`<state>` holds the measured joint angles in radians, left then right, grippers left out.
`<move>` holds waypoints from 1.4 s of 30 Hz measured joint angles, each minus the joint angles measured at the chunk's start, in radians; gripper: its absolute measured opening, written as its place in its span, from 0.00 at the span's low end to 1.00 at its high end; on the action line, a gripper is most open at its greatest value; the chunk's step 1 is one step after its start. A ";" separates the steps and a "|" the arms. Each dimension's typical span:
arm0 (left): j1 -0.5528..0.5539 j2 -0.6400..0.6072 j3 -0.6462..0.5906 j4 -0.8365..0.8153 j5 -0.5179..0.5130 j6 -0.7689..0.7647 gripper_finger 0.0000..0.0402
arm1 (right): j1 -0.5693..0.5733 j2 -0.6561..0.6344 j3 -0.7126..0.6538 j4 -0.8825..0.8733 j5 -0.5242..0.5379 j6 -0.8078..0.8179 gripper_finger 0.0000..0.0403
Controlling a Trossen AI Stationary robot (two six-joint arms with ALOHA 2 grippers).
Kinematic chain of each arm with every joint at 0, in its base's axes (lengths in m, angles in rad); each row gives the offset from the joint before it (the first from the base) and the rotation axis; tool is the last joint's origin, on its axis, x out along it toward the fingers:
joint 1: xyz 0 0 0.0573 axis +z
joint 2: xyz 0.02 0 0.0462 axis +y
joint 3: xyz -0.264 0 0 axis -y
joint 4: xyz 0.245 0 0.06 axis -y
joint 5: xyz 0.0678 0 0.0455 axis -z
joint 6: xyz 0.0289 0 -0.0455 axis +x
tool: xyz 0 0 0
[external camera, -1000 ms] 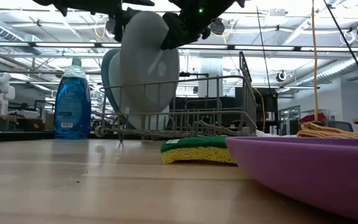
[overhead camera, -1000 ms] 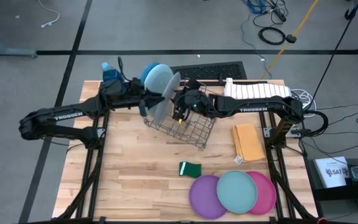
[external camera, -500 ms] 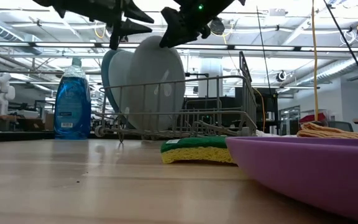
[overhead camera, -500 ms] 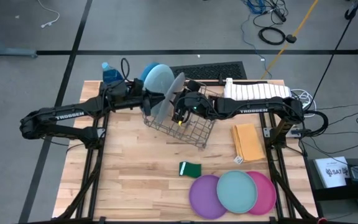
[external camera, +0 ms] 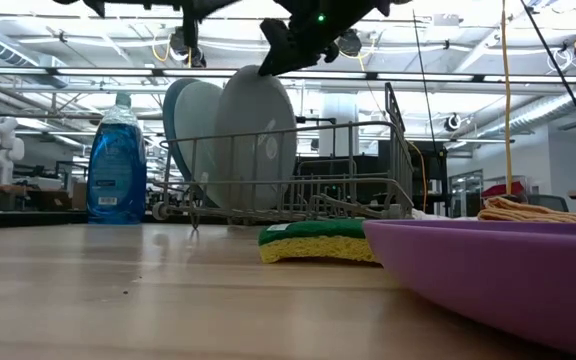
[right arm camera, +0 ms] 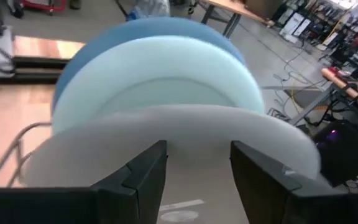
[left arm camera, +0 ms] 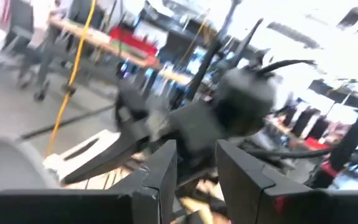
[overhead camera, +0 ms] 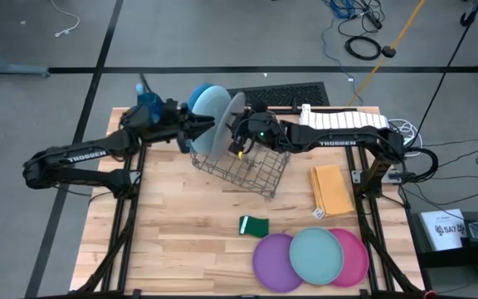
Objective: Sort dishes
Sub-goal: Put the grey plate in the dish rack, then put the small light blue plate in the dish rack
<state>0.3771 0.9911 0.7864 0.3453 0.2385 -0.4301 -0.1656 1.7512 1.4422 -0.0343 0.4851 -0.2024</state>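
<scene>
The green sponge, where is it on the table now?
In the high view the green sponge lies flat on the wooden table, between the wire rack and the purple plate.

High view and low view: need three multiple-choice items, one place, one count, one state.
1. Where is the green sponge?
A. Inside the rack
B. On the table, between the rack and the flat plates
C. On the yellow cloth

2. How many plates lie flat on the table?
A. One
B. Three
C. Five

3. How do the plates in the rack sit?
A. Standing on edge
B. Stacked flat
C. Face down

Answers:
1 B: the green sponge lies on bare wood, between the wire rack and the flat plates.
2 B: the purple plate, teal plate and pink plate overlap there.
3 A: the low view shows the grey plate upright in the rack, with the pale-blue plate and deep-blue plate behind it.
</scene>
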 joint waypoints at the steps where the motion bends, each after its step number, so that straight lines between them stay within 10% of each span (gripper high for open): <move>1: 0.000 -0.012 0.000 0.008 0.010 0.000 0.28 | -0.009 0.004 0.000 0.015 -0.018 -0.009 0.42; 24: -0.280 -0.088 -0.001 -0.051 0.000 0.128 0.28 | -0.050 0.156 -0.001 0.299 -0.364 -0.071 0.42; 42: -0.634 -0.028 -0.001 -0.182 -0.384 0.150 0.28 | 0.188 -0.021 0.000 -0.003 -0.213 -0.081 0.42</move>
<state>-0.2573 0.9633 0.7853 0.1637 -0.1460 -0.2799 0.0222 1.7299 1.4425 -0.0374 0.2721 -0.2834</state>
